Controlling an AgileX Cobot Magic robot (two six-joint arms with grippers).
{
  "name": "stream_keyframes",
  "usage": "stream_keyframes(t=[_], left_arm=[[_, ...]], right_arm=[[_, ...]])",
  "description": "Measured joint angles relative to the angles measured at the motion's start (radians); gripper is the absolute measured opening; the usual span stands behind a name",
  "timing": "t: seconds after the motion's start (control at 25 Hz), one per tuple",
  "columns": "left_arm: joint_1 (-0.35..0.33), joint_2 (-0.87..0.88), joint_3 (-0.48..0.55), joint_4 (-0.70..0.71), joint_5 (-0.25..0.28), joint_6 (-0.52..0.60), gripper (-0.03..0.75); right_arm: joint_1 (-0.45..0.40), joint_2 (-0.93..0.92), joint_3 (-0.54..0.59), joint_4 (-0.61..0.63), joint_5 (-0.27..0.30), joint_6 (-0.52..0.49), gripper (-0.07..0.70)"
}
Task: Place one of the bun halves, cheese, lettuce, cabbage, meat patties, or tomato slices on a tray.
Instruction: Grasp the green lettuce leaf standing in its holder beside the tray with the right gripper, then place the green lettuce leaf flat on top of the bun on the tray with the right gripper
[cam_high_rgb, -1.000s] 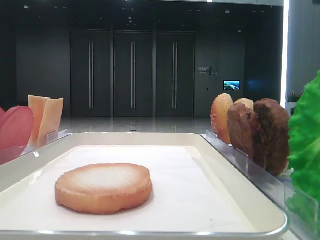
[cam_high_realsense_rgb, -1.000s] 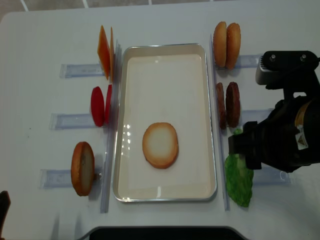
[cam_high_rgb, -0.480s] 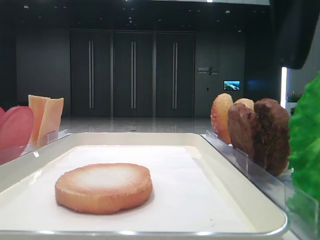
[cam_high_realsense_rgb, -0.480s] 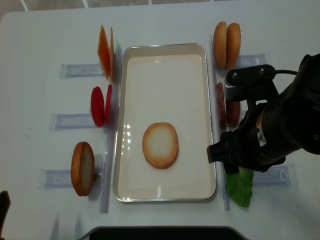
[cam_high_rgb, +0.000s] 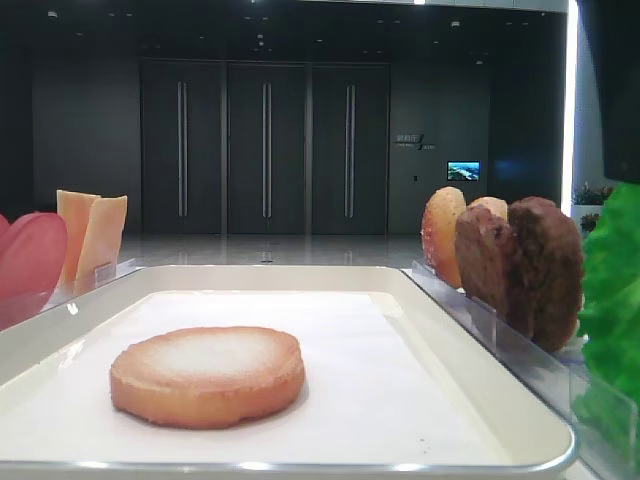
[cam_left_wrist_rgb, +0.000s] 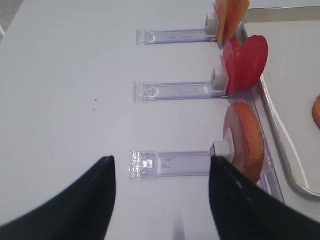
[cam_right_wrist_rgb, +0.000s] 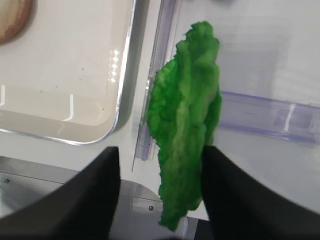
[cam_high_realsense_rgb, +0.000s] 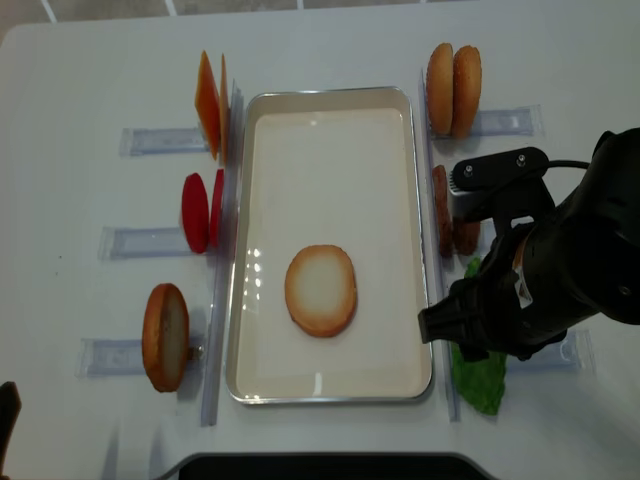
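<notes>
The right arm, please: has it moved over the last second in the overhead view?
Yes. The right arm has swung left toward the tray, now covering more of the lettuce and patties.

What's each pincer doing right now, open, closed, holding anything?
Left pincer: open, holding nothing, above the bare table.
Right pincer: fingers either side of the lettuce, not clamped on it that I can see; a grip cannot be told.

A large dark lobby or hall: tall panelled doors (cam_high_rgb: 265, 148), glossy floor (cam_high_rgb: 270, 250), small wall screen (cam_high_rgb: 463, 171)
</notes>
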Motion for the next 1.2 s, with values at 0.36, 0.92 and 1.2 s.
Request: stream_keyframes(t=[0.36, 0.92, 1.2], left_arm=[[0.0, 0.0, 0.0, 0.0, 0.0, 0.0, 0.454], [0.0, 0.0, 0.0, 0.0, 0.0, 0.0, 0.454], [0.0, 0.0, 0.0, 0.0, 0.0, 0.0, 0.454]], right_arm=[[-0.001, 0.0, 0.008, -0.01, -0.016, 0.0, 0.232], [-0.001, 0.0, -0.028, -0.032, 0.058, 0.0, 0.013], [-0.001, -0.035, -0.14, -0.015, 0.153, 0.0, 0.013]])
